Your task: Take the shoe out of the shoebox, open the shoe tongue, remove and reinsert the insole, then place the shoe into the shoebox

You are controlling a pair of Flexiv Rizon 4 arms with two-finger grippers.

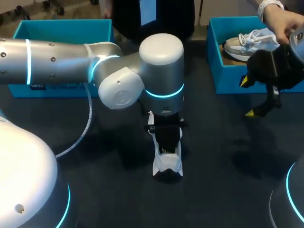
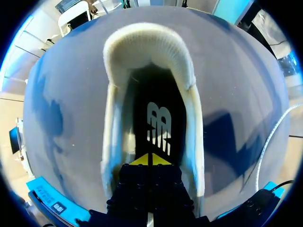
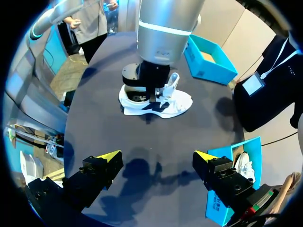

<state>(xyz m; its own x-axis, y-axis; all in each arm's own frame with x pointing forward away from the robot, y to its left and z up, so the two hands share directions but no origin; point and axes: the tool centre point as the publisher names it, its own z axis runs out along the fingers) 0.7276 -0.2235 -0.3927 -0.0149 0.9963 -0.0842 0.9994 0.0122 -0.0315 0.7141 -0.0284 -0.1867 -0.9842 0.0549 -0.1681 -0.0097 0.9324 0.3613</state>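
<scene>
At the table's far left corner stands an open blue shoebox (image 1: 61, 29) with nothing visible inside it. The left arm (image 1: 57, 59) comes in front of this box to the middle of the dark table (image 1: 223, 156), and a white cable (image 1: 85, 128) hangs from it onto the table top. Its wrist stands straight over the white shoe (image 1: 167, 161), which sits upright on the table, out of both boxes. The left gripper (image 2: 150, 160) is down inside the shoe's opening with its yellow tips pressed together over the dark insole (image 2: 158, 123); whether they pinch the insole cannot be told. Further right, the right gripper (image 1: 248, 97) hovers above the table with its fingers spread wide and nothing between them. Just behind it stands a second blue shoebox (image 1: 228, 78) with a grey and white sneaker (image 1: 247, 42) in it. A person's hand (image 1: 280, 21) is above that box, beside the right arm.
</scene>
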